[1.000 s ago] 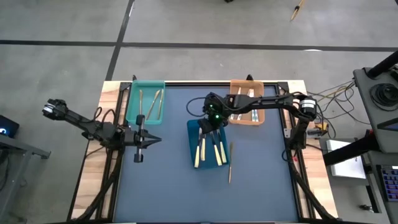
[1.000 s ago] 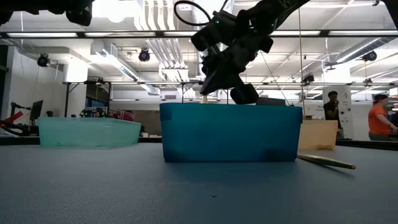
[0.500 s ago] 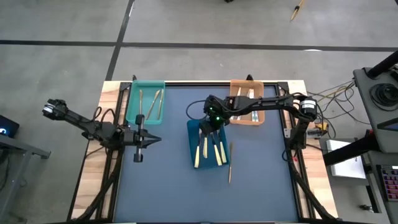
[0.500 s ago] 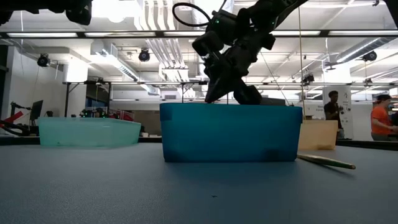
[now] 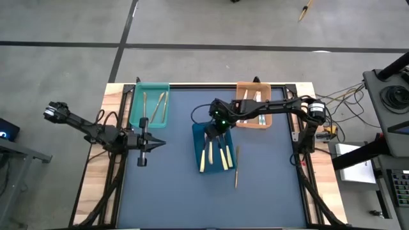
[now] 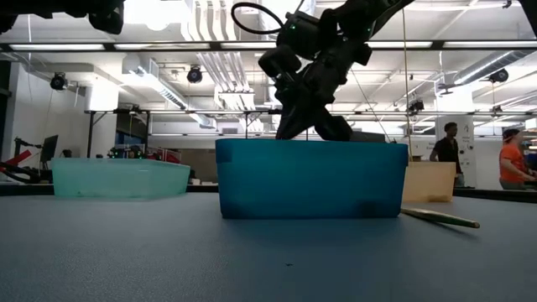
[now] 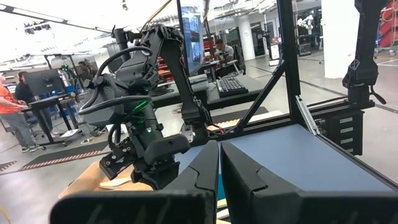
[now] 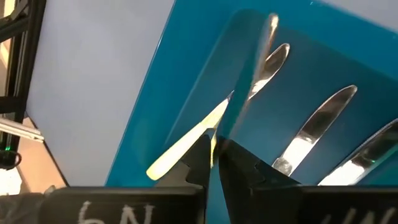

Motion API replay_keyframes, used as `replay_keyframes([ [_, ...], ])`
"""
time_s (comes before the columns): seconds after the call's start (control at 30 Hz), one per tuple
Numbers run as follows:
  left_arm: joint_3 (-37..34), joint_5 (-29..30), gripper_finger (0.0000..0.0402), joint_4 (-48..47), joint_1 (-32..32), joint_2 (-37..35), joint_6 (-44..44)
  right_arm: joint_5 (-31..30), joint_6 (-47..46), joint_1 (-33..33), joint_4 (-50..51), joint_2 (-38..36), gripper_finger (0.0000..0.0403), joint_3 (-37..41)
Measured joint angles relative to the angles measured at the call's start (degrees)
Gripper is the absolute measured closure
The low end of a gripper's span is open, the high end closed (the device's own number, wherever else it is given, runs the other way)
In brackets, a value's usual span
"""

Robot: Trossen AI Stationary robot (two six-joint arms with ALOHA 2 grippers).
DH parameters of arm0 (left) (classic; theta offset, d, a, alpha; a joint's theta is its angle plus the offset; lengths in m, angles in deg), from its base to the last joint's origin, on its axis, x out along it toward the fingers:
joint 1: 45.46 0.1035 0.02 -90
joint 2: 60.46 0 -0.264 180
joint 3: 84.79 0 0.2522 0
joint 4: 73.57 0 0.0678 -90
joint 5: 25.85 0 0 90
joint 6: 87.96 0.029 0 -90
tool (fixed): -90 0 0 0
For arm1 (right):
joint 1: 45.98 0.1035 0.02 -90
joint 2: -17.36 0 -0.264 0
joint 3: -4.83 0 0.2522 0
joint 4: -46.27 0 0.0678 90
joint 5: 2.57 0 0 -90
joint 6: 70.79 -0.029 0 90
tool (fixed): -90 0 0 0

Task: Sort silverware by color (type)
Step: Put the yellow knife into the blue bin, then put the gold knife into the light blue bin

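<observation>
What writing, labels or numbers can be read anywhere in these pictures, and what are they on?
"6N" or similar: handwritten white marks on the dark body of the right pincer, cut off by the picture's edge, so the reading is uncertain.
Monitor behind the table: its screen content is too blurred to read.
Nothing else legible.

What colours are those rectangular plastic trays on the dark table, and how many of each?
Teal rectangular plastic tray: 1
Blue rectangular plastic tray: 1
Orange rectangular plastic tray: 1
Total: 3 trays
</observation>
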Motion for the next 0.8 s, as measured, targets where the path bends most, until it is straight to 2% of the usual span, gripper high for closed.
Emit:
replay_keyframes([
  [0.43,0.0,0.0,0.0401,0.0,0.0,-0.1,0.0,-2.5,2.1,0.1,0.0,0.0,0.0305,0.0],
  [0.63,0.0,0.1,0.0401,0.0,0.0,-0.3,-0.7,-2.4,5.9,1.1,0.0,-0.7,0.0299,-3.4],
  [0.8,0.0,6.3,0.0401,0.0,0.0,-0.2,-0.9,-2.4,6.2,2.7,7.6,-2.0,0.0309,-9.5],
])
